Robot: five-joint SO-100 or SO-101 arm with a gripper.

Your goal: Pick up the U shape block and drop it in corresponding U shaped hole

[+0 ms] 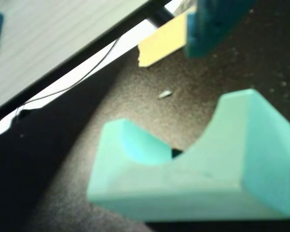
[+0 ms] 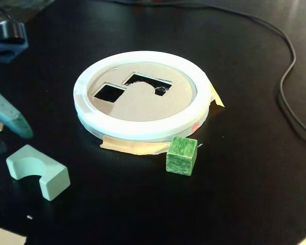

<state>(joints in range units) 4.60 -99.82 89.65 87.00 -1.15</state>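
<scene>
The pale mint-green U shape block (image 2: 38, 171) lies on the black table at the lower left, notch facing down and left. It fills the lower right of the wrist view (image 1: 198, 174). My gripper (image 2: 9, 133) hovers just above and left of it, open and empty. In the wrist view its teal fingers (image 1: 212, 24) stand far apart at the top corners, and the block is below them, not between them. The U shaped hole (image 2: 148, 82) is a dark cutout in the tan disc (image 2: 142, 109), ringed in white, at mid table.
A smaller square cutout (image 2: 109, 93) sits left of the U hole. A streaky green cube (image 2: 182, 154) stands by the disc's front edge beside tan tape (image 2: 132, 147). A black cable (image 2: 288, 76) curves along the right. Yellow tape (image 1: 161, 43) shows in the wrist view.
</scene>
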